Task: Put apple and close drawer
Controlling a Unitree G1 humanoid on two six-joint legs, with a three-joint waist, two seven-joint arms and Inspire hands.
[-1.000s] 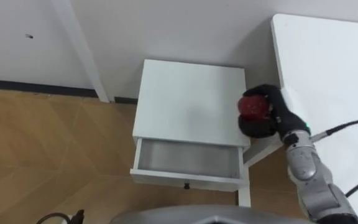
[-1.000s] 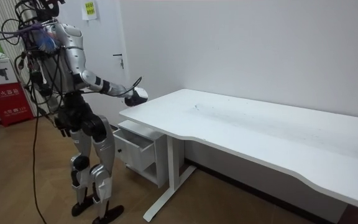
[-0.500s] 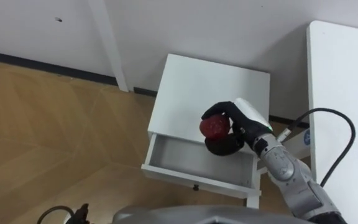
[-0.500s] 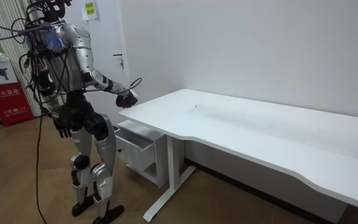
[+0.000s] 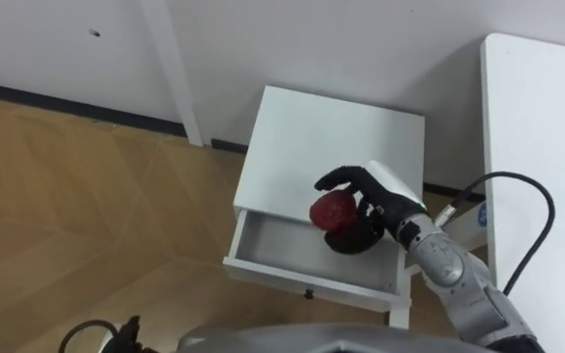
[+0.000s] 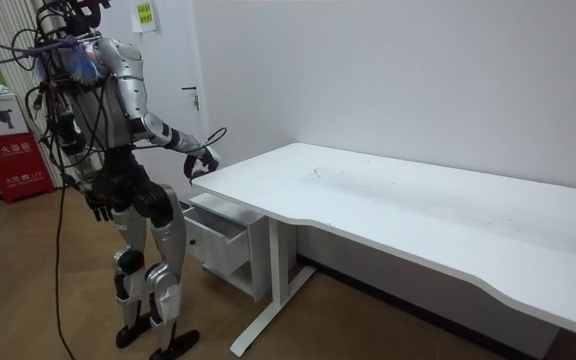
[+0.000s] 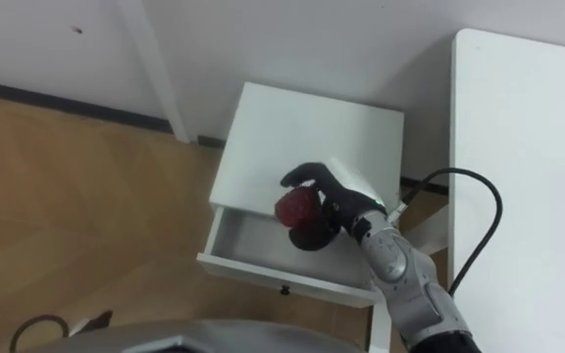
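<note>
Change: since a second ago your right hand point(image 5: 381, 201) has carried the apple point(image 5: 331, 210) from the cabinet's point(image 5: 332, 127) desk-side edge to above the open drawer point(image 5: 282, 277). The view has shifted too.
Hold: fingers curl loosely round the apple from above, thumb beneath, so it probably hangs ready for release.
Apple: over the drawer's right half, near its back edge, not yet laid in.
Drawer: pulled out, so closing waits on the drop.
Left hand point(image 6: 98, 204): hangs by the hip.
Hidden: the drawer's back right part lies behind your hand. The gap between apple and drawer floor cannot be judged.
Desk point(image 5: 547, 147): cut off at the right.
</note>
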